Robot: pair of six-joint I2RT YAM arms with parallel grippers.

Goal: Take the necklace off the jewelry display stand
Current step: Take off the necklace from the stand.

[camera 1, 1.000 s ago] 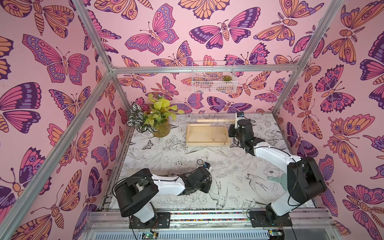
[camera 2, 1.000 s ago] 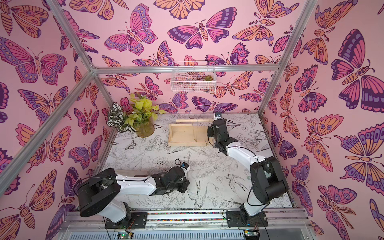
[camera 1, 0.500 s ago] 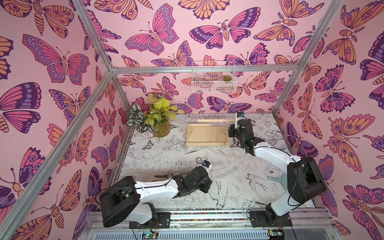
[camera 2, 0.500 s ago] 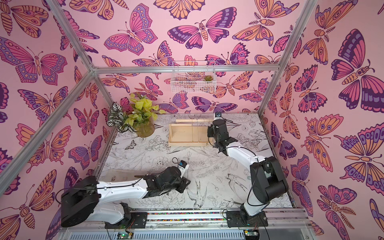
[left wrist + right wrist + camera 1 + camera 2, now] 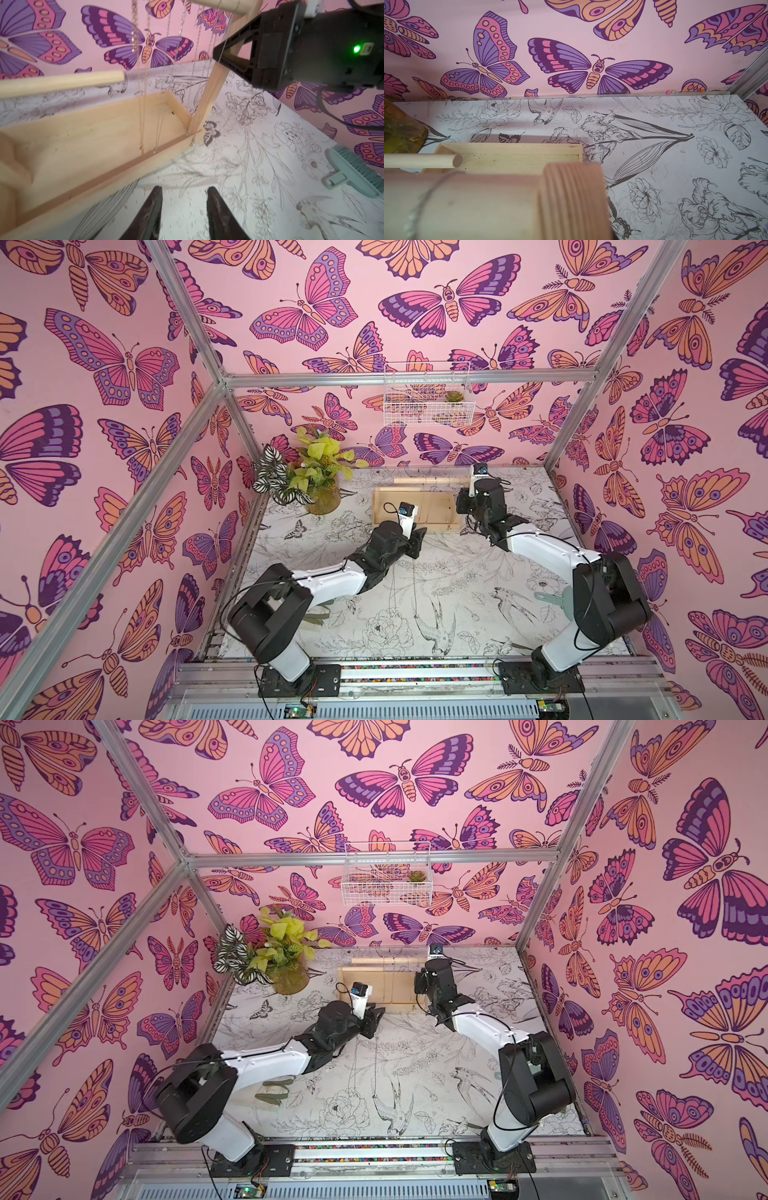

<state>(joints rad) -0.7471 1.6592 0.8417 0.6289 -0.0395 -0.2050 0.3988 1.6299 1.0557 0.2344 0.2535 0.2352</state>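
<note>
A robotics lab cell: aluminium frame (image 5: 291,380), butterfly-print wall panels (image 5: 104,364), left arm (image 5: 328,583) and right arm (image 5: 548,549) bolted to a rail (image 5: 415,674)

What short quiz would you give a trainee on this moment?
1. True or false: the left tool is shut.
2. The right tool is clamped on: A) the potted plant; B) an upright of the jewelry display stand; C) the wire basket.
3. Fill in: the necklace chains hang from the stand's ____.
Key: 1 false, it is open; 2 B; 3 crossbar.
</note>
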